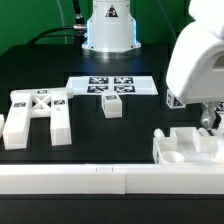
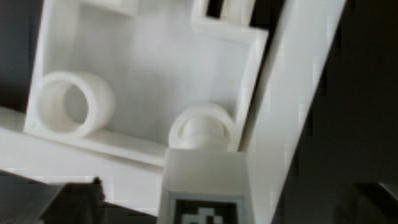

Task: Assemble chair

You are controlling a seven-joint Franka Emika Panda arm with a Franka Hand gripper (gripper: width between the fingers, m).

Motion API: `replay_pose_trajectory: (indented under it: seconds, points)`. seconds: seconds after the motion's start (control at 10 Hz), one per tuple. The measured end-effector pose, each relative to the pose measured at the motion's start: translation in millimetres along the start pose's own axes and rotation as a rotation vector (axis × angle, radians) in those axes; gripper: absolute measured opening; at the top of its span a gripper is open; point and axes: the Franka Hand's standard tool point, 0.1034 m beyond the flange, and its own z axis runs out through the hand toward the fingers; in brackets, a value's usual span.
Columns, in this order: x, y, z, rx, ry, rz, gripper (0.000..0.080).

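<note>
The chair is in loose white parts. Its seat block lies at the front of the exterior view's right, and my gripper hangs just above it. In the wrist view the seat block fills the picture, with two round sockets in it. A white tagged part sits between my dark fingertips, with a gap on each side. The gripper is open and holds nothing. An H-shaped piece lies at the exterior view's left. A small tagged block lies near the middle.
The marker board lies flat behind the small block. The robot base stands at the back. A long white rail runs along the front edge. Another white part shows at the far left edge.
</note>
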Motion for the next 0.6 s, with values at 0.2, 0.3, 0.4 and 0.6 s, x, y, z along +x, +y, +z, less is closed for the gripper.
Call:
replay_pose_trajectory:
  seconds: [0.2, 0.3, 0.4, 0.6]
  points:
    - [4.6, 0.3, 1.0, -0.001, 0.006, 0.002, 0.0648]
    - [4.3, 0.5, 2.1, -0.001, 0.005, 0.002, 0.0648]
    - [4.3, 0.2, 2.2, -0.001, 0.005, 0.002, 0.0525]
    - [4.6, 0.1, 2.6, -0.001, 0.006, -0.001, 0.0284]
